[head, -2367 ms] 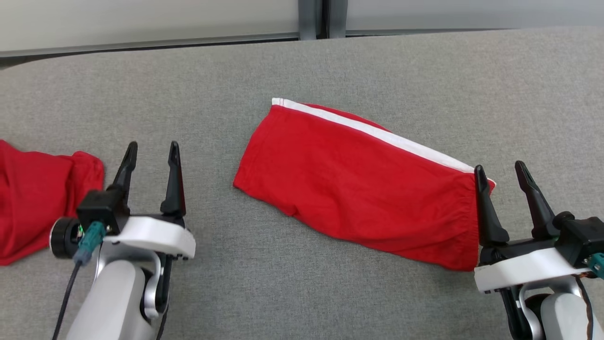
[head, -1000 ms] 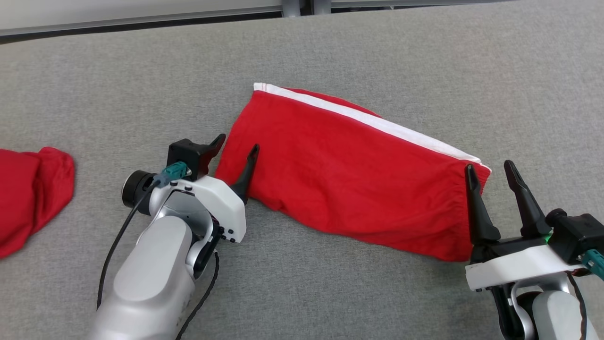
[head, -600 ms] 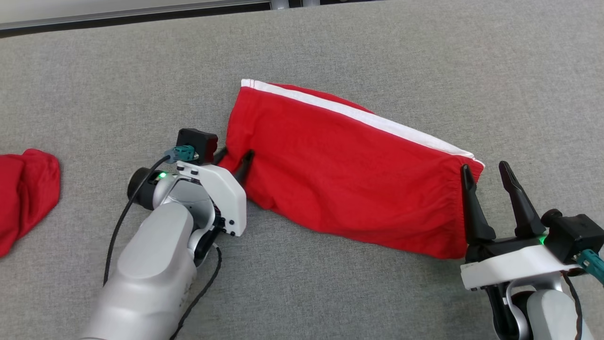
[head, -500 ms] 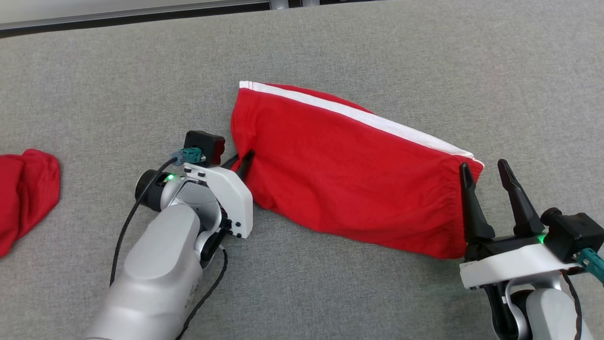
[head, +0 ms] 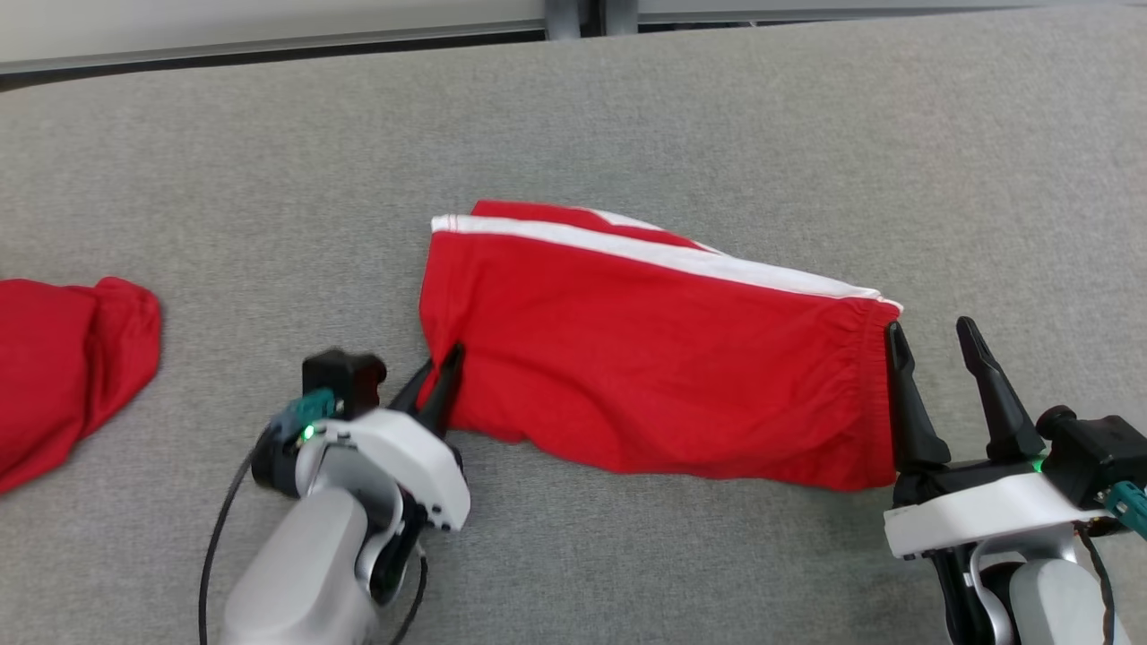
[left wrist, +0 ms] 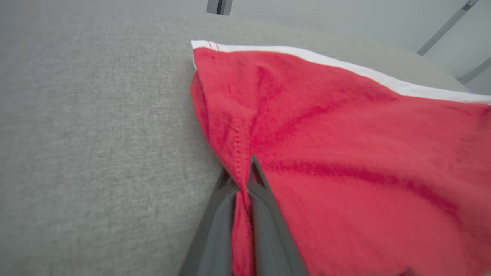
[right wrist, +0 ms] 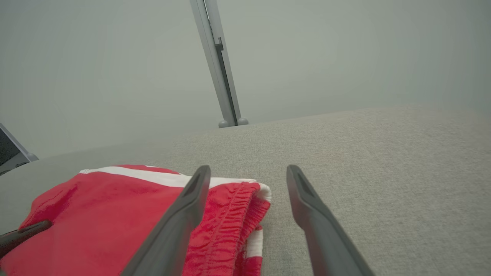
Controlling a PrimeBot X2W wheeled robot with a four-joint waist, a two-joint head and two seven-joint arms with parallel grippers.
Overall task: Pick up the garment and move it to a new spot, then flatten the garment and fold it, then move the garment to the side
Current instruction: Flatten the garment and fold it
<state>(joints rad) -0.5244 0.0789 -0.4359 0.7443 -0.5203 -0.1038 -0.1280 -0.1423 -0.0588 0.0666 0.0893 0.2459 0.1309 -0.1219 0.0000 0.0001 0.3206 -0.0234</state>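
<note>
The garment (head: 654, 358) is a pair of red shorts with a white side stripe, lying folded lengthwise on the grey table (head: 627, 116). My left gripper (head: 444, 360) is shut on its left hem edge, and the left wrist view has red cloth (left wrist: 345, 153) pinched between the fingers of the left gripper (left wrist: 239, 172), with creases fanning out from the pinch. My right gripper (head: 929, 327) stands open at the gathered waistband end. In the right wrist view the right gripper (right wrist: 248, 168) has its left finger over the waistband (right wrist: 234, 214), and nothing sits between the fingers.
A second red cloth (head: 63, 367) lies bunched at the table's far left. The table's back edge (head: 269, 40) runs along the top, with a grey post (head: 573, 13) and a pale wall behind it.
My left gripper has shut on the garment's left edge and drawn it toward me, swinging that end nearer. The head camera has shifted. The right gripper has stayed open at the waistband.
</note>
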